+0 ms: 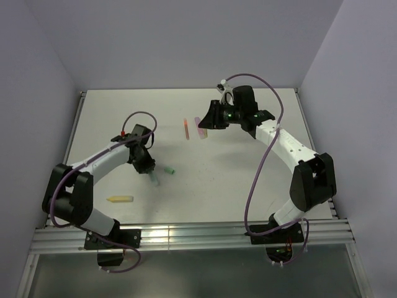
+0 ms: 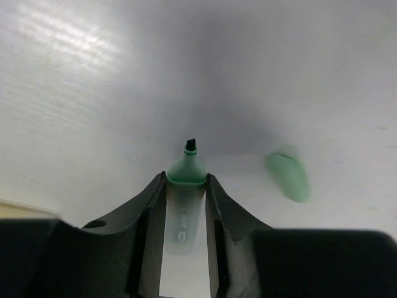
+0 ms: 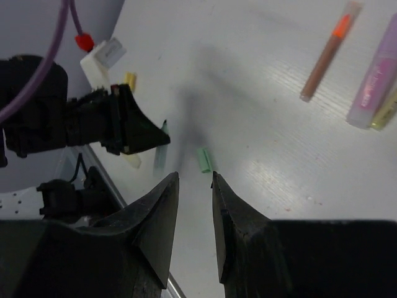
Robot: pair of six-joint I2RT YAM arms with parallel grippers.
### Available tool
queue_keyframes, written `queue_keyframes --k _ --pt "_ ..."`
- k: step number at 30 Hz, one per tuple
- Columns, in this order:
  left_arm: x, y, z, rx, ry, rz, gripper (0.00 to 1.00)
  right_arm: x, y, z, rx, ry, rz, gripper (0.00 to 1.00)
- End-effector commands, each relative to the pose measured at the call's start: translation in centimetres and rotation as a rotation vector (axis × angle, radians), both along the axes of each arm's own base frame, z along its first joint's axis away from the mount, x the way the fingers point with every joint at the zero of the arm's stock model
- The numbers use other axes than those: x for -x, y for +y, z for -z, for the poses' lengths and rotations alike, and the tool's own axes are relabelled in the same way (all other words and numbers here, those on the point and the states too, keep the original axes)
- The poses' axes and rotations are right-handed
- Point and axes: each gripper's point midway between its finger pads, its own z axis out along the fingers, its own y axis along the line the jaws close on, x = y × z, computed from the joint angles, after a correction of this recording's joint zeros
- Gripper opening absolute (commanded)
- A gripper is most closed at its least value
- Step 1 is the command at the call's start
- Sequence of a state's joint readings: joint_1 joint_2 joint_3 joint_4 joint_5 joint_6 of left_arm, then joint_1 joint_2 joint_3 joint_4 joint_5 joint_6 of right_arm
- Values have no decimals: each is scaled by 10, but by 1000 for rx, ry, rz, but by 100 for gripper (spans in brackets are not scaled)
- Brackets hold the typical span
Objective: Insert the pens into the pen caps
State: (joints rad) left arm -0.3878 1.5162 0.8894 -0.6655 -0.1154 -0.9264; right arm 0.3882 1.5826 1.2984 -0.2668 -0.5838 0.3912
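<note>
My left gripper (image 1: 151,174) is shut on a mint green pen (image 2: 185,205), its dark tip pointing forward just above the table. A mint green cap (image 2: 287,176) lies apart from it, to the tip's right; it also shows in the top view (image 1: 169,170) and the right wrist view (image 3: 204,160). My right gripper (image 1: 201,121) is open and empty, held above the table near an orange-red pen (image 1: 186,128), a pink-purple pen (image 1: 199,126) and an olive-yellow pen (image 3: 386,115). A yellow pen (image 1: 120,199) lies at the near left.
The white table (image 1: 248,167) is walled on the left, back and right. A metal rail (image 1: 186,236) runs along the near edge by the arm bases. The left arm's purple cable (image 1: 139,115) loops above its wrist.
</note>
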Motion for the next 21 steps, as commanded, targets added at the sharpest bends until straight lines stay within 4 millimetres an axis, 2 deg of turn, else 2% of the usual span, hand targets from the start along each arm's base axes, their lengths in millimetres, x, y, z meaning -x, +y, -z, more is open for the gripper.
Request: queue_keyframes --k 1,6,9,14,21 --pt "-44 -24 -71 103 -222 41 0 24 27 -24 -123 -45 -162 36" --pt "-75 -43 -136 198 -404 33 0 43 48 -35 -211 -47 -263 42" --pt "-87 -57 -166 238 -493 30 0 53 57 -44 -261 -67 -309 48" --pt "-98 -76 -195 282 -572 42 0 60 67 -43 -237 -89 -335 54" --pt "-102 -101 -225 347 -640 71 0 57 76 -32 -196 -77 -317 55"
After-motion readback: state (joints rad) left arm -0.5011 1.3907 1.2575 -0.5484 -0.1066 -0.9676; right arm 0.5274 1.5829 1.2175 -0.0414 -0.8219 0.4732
